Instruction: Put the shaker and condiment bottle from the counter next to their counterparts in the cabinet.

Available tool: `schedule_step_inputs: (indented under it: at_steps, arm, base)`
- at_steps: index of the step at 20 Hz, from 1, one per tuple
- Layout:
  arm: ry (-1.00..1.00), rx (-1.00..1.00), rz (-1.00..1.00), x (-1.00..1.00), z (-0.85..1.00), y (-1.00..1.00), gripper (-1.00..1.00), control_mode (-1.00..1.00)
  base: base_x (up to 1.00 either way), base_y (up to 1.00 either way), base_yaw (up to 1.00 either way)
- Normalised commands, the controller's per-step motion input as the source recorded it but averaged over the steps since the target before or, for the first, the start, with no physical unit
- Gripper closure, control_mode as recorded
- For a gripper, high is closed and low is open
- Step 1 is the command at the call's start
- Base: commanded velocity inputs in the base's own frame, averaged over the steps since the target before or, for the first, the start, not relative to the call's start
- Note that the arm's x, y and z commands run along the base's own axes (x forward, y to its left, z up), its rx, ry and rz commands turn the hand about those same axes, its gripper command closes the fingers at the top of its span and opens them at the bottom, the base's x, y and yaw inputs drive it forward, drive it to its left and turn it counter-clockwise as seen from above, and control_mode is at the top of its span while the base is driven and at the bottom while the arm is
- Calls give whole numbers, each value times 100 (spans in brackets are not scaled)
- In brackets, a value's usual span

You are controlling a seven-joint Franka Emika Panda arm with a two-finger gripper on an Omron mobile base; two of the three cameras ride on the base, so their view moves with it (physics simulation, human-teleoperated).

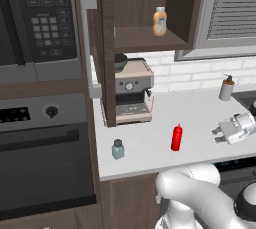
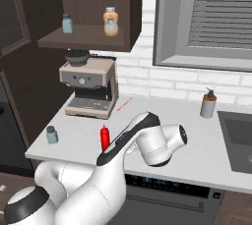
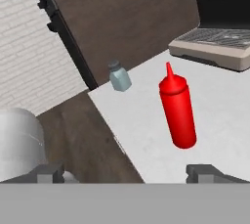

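The red condiment bottle (image 1: 176, 138) (image 2: 104, 138) (image 3: 178, 113) stands upright near the counter's front edge. The squat grey-blue shaker (image 1: 118, 149) (image 2: 51, 134) (image 3: 118, 77) stands to its left, by the counter corner. My gripper (image 1: 218, 134) (image 3: 128, 174) hovers over the counter to the right of the red bottle, pointing at it, open, with nothing between its fingertips (image 3: 207, 171). The cabinet (image 1: 145, 38) (image 2: 83, 37) is open above. On its shelf stand a peach-orange bottle (image 1: 159, 21) (image 2: 111, 21) and a second small grey-blue shaker (image 2: 67, 23).
A coffee machine (image 1: 132, 93) (image 2: 91, 89) (image 3: 219, 32) sits under the cabinet. The cabinet door with its grey bar handle (image 1: 87, 43) swings out at the left. A grey pump dispenser (image 1: 227, 88) (image 2: 208, 103) stands by the wall near the sink (image 2: 236, 140). Microwave (image 1: 35, 18) and oven are left.
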Motion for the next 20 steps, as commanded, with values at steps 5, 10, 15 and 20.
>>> schedule_step_inputs:
  at_steps: [5, 10, 15, 20]
  arm:
    - [-9, 5, -4, 57, -43, 40, -100, -100]
    - [-6, 6, 0, 61, -41, 0, -100, -100]
    - [-7, 4, 1, 42, -46, 22, -100, -100]
    - [0, 0, 1, 0, 0, 0, -100, -100]
  base:
    - [0, 0, 0]
    - [0, 0, 0]
    - [0, 0, 0]
    - [0, 0, 0]
